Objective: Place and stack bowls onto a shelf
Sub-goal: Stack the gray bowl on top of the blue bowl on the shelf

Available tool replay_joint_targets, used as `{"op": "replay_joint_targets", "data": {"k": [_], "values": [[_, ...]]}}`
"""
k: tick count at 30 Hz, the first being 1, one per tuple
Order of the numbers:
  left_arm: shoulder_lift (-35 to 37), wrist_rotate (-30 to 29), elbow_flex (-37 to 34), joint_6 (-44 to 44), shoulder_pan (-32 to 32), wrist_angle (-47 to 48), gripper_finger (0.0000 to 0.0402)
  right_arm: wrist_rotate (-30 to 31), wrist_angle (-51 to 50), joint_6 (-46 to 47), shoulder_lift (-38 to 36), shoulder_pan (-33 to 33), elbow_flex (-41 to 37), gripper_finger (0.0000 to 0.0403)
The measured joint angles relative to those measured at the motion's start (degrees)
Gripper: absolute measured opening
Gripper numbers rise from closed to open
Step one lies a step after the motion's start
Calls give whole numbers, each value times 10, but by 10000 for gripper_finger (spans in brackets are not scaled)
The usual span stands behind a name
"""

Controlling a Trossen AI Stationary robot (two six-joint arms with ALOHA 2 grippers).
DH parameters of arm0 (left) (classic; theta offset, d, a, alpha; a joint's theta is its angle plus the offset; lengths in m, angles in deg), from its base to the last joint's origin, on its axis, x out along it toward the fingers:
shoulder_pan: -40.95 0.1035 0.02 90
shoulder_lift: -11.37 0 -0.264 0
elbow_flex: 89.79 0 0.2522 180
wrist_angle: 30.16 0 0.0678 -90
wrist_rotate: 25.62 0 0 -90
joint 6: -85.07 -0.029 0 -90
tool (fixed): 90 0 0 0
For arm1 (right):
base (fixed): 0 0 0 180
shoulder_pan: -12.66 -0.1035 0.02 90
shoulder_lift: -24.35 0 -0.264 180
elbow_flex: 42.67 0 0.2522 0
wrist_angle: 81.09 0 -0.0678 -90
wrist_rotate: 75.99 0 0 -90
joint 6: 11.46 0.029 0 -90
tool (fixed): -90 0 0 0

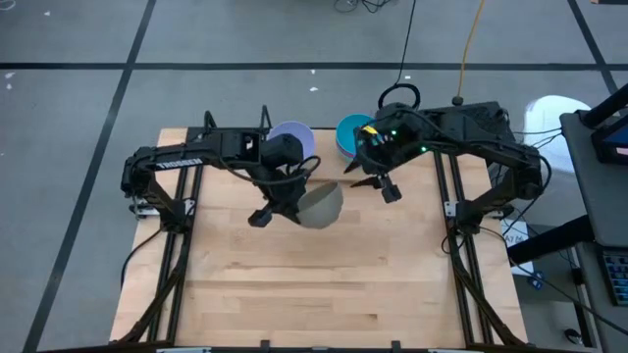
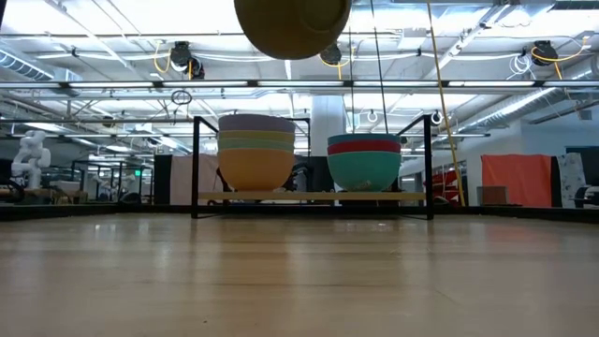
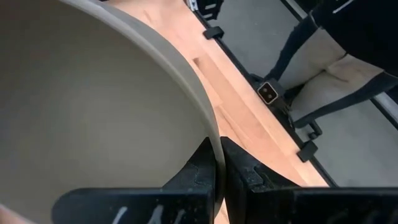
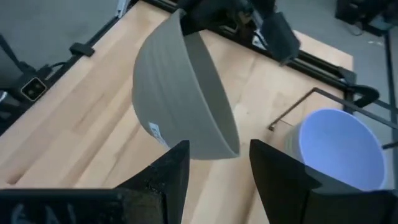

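My left gripper (image 3: 219, 163) hangs above the wooden table (image 1: 324, 294), jaws pinching the smooth grey-olive bowl (image 1: 320, 204) by its rim, tilted; my right gripper (image 4: 214, 171) gapes beside it.

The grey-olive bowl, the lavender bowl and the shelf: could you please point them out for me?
grey-olive bowl (image 4: 180, 99): right wrist view, its outer wall.
lavender bowl (image 4: 339, 146): right wrist view, its inside.
shelf (image 2: 309, 197): low view, its wooden board.

right jaws spread | grey-olive bowl (image 4: 180, 106) tilted above table (image 4: 81, 137) | lavender bowl (image 4: 339, 149) beside
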State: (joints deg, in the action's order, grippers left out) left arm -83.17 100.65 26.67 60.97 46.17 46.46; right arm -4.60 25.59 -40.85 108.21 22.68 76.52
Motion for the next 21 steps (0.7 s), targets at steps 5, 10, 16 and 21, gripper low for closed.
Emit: {"op": "replay_joint_targets", "data": {"k": [5, 10, 16, 21], "values": [[0, -2, 0, 7, -1, -5, 8, -52, 2, -4, 18, 0, 0, 162], [0, -2, 0, 7, -1, -6, 8, -71, 17, -6, 29, 0, 0, 162], [0, -3, 0, 13, -6, -8, 8, -72, 19, -17, 32, 0, 0, 162], [0, -2, 0, 9, -8, -20, 8, -72, 24, -18, 39, 0, 0, 162]]}}
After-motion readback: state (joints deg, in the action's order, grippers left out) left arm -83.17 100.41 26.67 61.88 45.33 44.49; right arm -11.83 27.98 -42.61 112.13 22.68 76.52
